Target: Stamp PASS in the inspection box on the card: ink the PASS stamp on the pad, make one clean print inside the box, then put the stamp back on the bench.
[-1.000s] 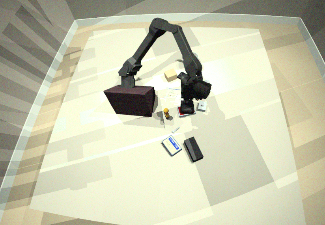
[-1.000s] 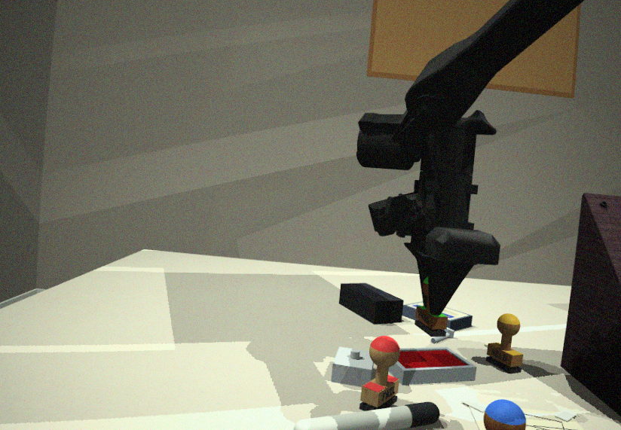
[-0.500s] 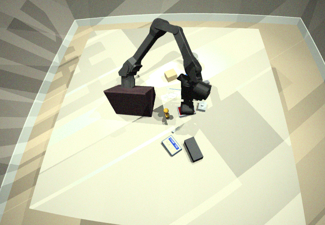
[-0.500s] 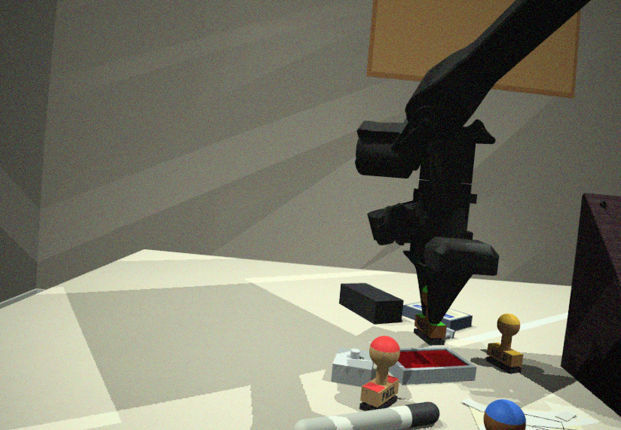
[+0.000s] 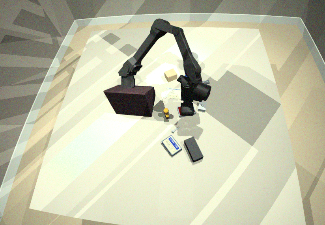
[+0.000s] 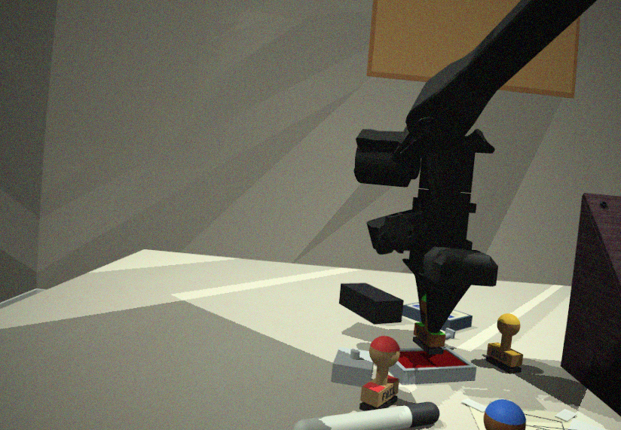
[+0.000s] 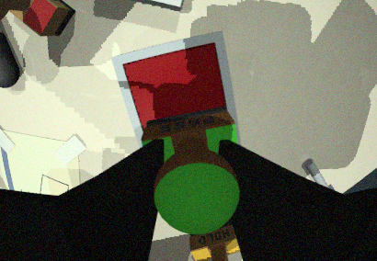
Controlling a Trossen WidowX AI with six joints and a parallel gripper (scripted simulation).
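My gripper is shut on the green-knobbed stamp, holding it upright by its neck. Its base is low over the near part of the open red ink pad in the wrist view. Whether it touches the ink cannot be told. The stamp's printing face is hidden. The pale card lies beside the pad, at the left in the wrist view. Part of a drawn outline shows on it; the rest is cut off or blocked by a finger.
The red FAIL stamp and a grey block stand near the pad. The yellow HOLD stamp stands on its other side. A blue-knobbed stamp, marker, black block and STAMP PAD case are around.
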